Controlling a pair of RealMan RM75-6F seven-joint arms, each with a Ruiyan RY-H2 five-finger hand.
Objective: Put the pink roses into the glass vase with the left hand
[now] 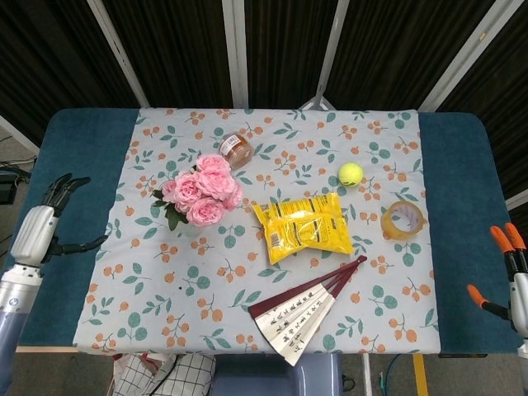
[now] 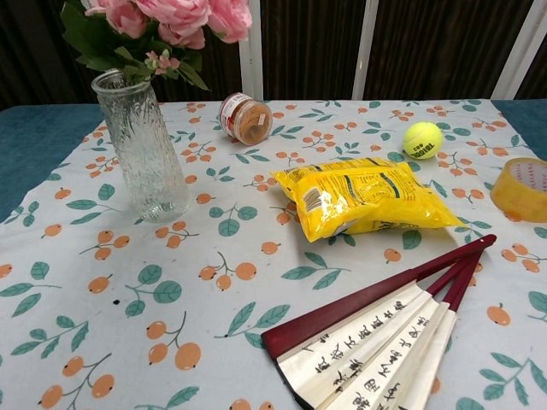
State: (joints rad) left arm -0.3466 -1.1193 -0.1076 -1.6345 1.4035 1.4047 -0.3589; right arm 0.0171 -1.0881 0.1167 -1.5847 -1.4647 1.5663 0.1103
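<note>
Head view gives us the bunch of pink roses standing with their stems down in the ribbed clear glass vase, which sits upright on the floral-print cloth covering the surface, toward its left side. Our left hand hangs well apart from the vase, over the blue edge at far left, fingers spread and holding nothing. Our right hand shows only at the far right border, orange-tipped fingers apart; it seems empty, though most of it is cut off. Just behind the roses lies a small round jar with a brown lid on its side. A yellow snack bag lies mid-cloth, with a yellow-green tennis ball, a roll of clear tape and a half-open paper fan with dark red ribs around it.
</note>
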